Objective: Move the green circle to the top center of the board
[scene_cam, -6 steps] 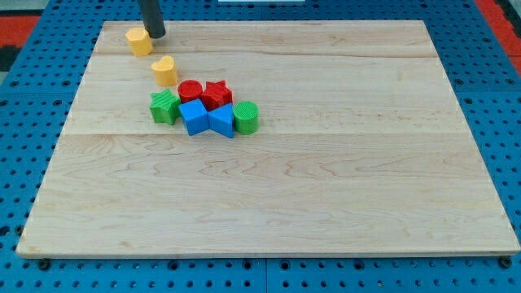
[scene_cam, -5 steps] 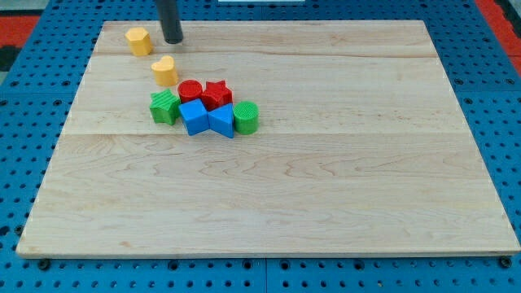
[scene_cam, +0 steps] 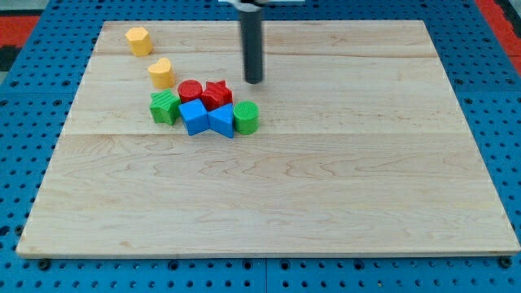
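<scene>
The green circle (scene_cam: 246, 117) stands at the right end of a cluster of blocks in the board's upper left part, touching a blue block (scene_cam: 221, 121). My tip (scene_cam: 255, 80) is on the board just above the green circle, slightly to its right, with a gap between them. It is also close to the right of the red star (scene_cam: 216, 94).
The cluster also holds a red circle (scene_cam: 190, 91), a blue cube (scene_cam: 194, 116) and a green star-like block (scene_cam: 164, 107). A yellow heart-like block (scene_cam: 162, 72) and a yellow hexagon-like block (scene_cam: 139, 40) lie toward the top left corner of the wooden board (scene_cam: 326, 179).
My tip has moved from beside the yellow block at the top left, rightward and down, to just above the green circle. No block has visibly moved, except the yellow heart-like one, which has shifted slightly left and down.
</scene>
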